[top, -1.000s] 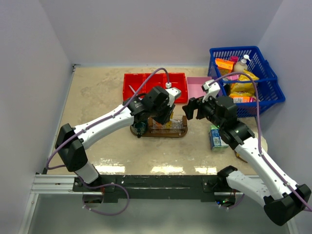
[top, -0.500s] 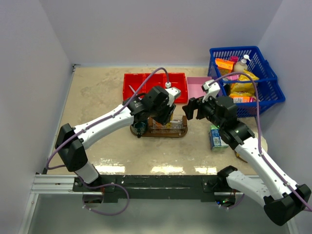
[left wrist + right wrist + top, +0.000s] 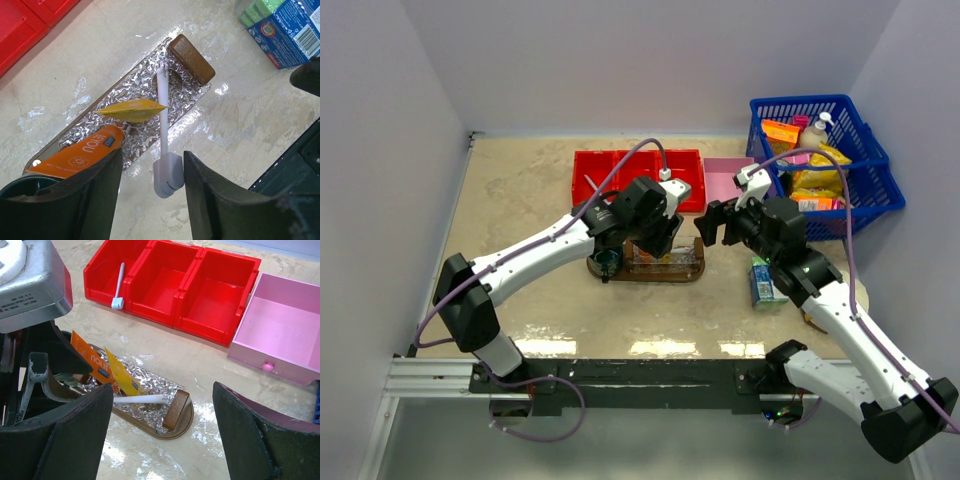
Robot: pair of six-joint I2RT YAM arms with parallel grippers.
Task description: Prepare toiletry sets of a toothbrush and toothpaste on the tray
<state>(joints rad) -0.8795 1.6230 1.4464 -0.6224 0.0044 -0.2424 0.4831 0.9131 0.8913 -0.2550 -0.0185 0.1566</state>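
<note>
The tray point(image 3: 120, 90) is a brown oval board lined with crinkled foil, with a brown block point(image 3: 191, 58) at one end. On it lie a deep orange toothpaste tube point(image 3: 85, 152) and a yellower one point(image 3: 132, 110). A white toothbrush point(image 3: 163, 115) rests across the foil, and its capped head point(image 3: 168, 175) sticks out past the rim. My left gripper point(image 3: 151, 167) is open above that head, which touches neither finger. My right gripper point(image 3: 161, 405) hangs open above the tray's block end point(image 3: 185, 427). A second toothbrush point(image 3: 119, 287) lies in the red bin.
The red three-compartment bin point(image 3: 635, 175) and a pink box point(image 3: 725, 180) stand just behind the tray point(image 3: 650, 270). A blue basket point(image 3: 825, 160) of goods is at the back right. A blue-green carton point(image 3: 765, 282) lies under the right arm.
The left gripper's jaws have spread apart and let go of the yellower tube. Neither arm has visibly shifted.
</note>
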